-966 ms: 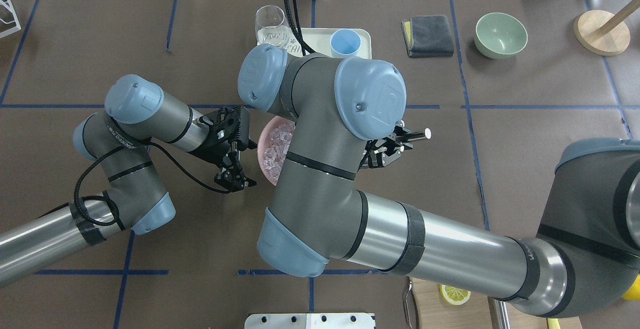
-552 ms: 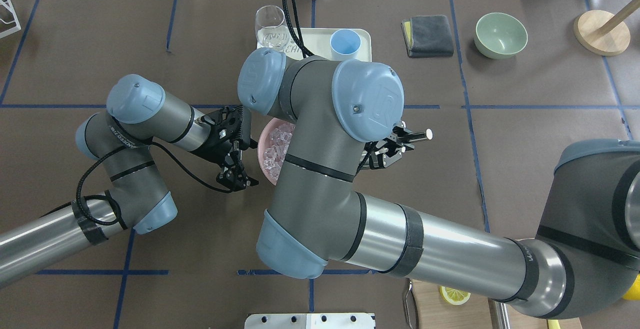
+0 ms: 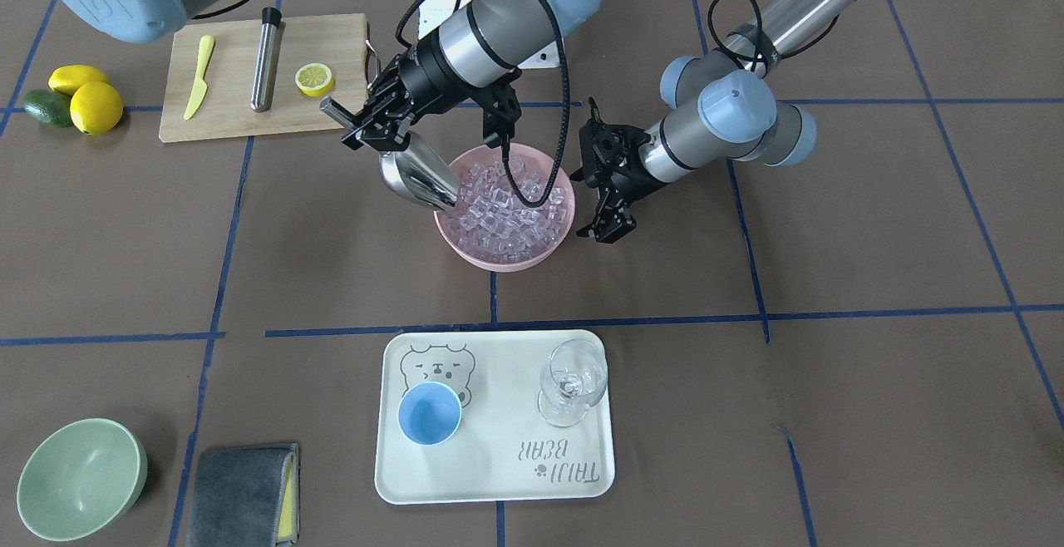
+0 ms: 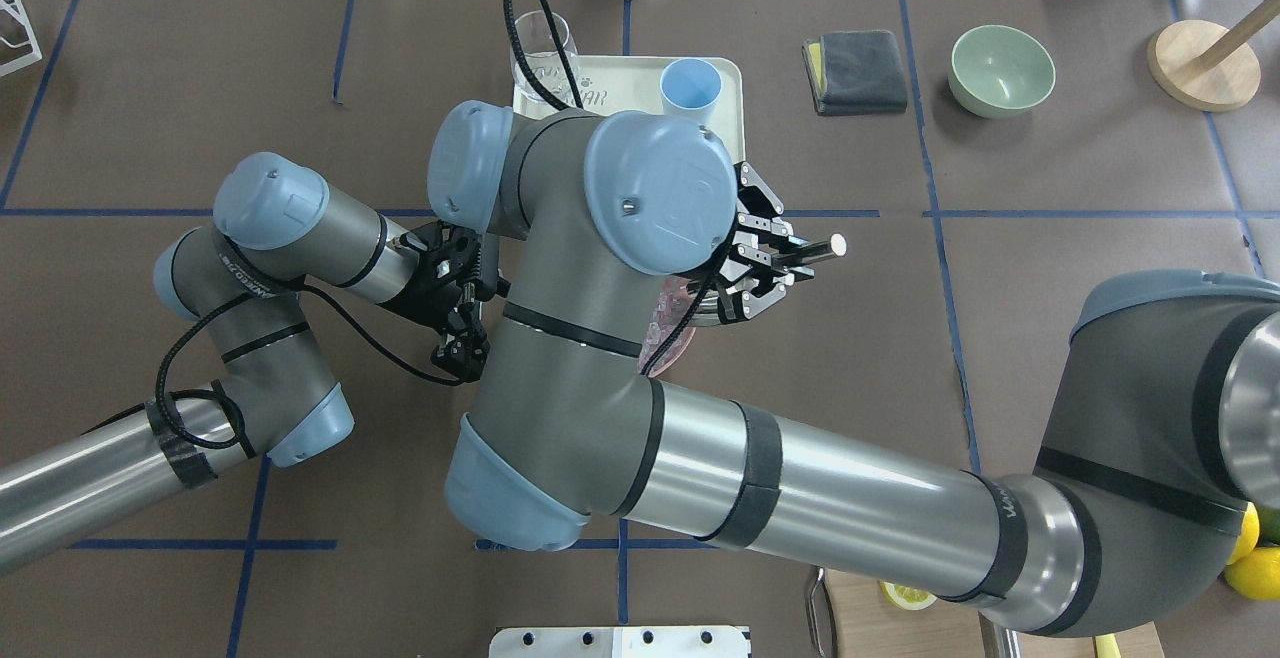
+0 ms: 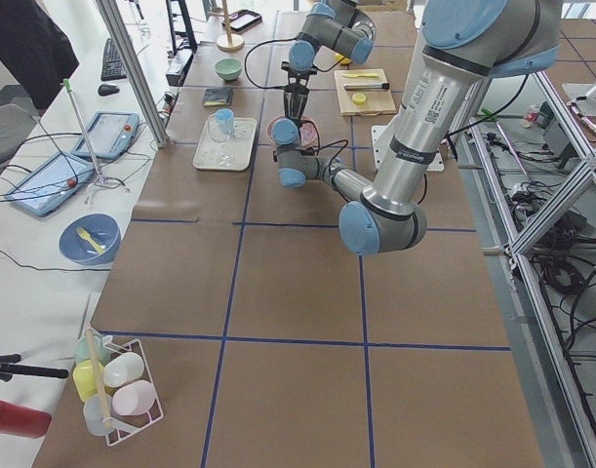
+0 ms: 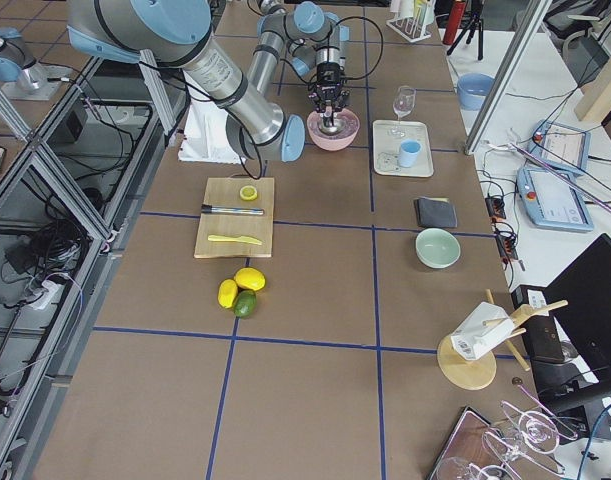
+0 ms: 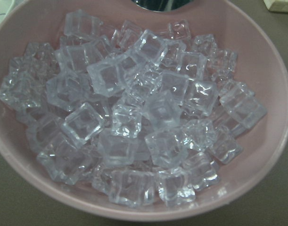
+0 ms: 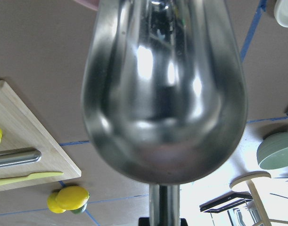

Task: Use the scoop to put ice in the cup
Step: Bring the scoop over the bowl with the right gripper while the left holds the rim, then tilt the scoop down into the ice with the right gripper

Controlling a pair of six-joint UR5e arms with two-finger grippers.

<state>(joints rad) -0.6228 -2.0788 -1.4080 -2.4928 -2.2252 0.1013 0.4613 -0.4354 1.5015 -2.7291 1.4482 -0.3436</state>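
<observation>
We see the right gripper (image 3: 374,127) clamped tight on the thin handle of the scoop (image 3: 420,177). The handle end sticks out past the fingers. The scoop is tilted, mouth down, with its lip at the rim of the pink bowl (image 3: 499,263) on the robot's right side, above the ice (image 3: 515,202). From these angles we cannot tell whether any cubes sit inside the trough; the right wrist view only gives us its shiny outer wall.

The ice is heaped in the pink bowl, and the left wrist view shows it lying below the rim.

The left gripper (image 3: 600,234) hangs just beside the bowl on the robot's left side, pointing down at the table. Its jaws are apart and hold nothing. We cannot tell if it touches the bowl.

The cup (image 3: 429,413) stands upright on the white tray (image 3: 499,422), well apart from the bowl, on the side of the table away from the robot. A wine glass (image 3: 572,381) stands on the same tray, beside the cup.

Off to the side we note a green bowl (image 3: 79,476), a folded grey cloth (image 3: 241,497), and a wooden board (image 3: 229,73) carrying a steel cylinder (image 3: 266,69) and a lemon slice (image 3: 314,79).
</observation>
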